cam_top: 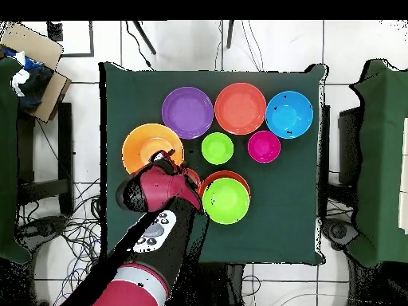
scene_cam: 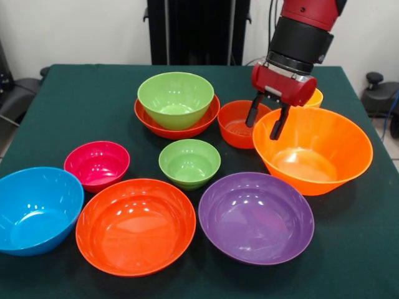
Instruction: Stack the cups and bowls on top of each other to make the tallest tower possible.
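Note:
My gripper (scene_cam: 267, 121) is open and empty. It hangs just over the back-left rim of the large orange bowl (scene_cam: 315, 149), between that bowl and the small red-orange bowl (scene_cam: 237, 124). A yellow-orange cup (scene_cam: 317, 98) peeks out behind the gripper. The tower is a medium lime green bowl (scene_cam: 176, 98) nested in a wide red-orange bowl (scene_cam: 156, 124) at the back centre. The large orange bowl stands on the table, apart from the tower. In the overhead view my arm (cam_top: 159, 207) covers the cup and most of the small red-orange bowl.
Loose on the green table (scene_cam: 75, 99): a small lime green bowl (scene_cam: 189, 163), a magenta bowl (scene_cam: 96, 165), a blue bowl (scene_cam: 34, 208), a big red-orange bowl (scene_cam: 135, 224) and a purple bowl (scene_cam: 255, 218). The feet of a black stand show at both table sides.

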`<action>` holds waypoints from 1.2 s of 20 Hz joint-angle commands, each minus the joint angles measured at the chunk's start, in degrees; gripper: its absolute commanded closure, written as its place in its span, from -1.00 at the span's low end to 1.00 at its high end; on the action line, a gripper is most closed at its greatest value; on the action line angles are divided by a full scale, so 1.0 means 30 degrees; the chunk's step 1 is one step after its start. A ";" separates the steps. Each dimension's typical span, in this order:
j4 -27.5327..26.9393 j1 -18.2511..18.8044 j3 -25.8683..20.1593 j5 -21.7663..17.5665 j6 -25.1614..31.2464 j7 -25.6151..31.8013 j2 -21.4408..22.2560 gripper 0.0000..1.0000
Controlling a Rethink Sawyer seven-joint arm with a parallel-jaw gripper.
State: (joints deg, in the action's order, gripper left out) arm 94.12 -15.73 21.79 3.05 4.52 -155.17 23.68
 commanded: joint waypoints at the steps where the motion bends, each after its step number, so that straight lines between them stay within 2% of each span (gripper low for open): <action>1: 0.0602 0.0133 -0.1292 -0.1270 0.1568 0.0370 -0.0394 -1.00; 20: 0.0534 -0.0314 -0.0817 -0.1239 0.1373 0.0228 -0.0693 -1.00; 21: 0.0524 -0.0348 -0.0774 -0.1217 0.1368 0.0198 -0.0717 1.00; 24: 0.0548 -0.0340 -0.0787 -0.1200 0.1340 0.0178 -0.0723 1.00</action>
State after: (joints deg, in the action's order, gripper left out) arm 94.35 -15.80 23.04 3.05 4.52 -155.17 23.46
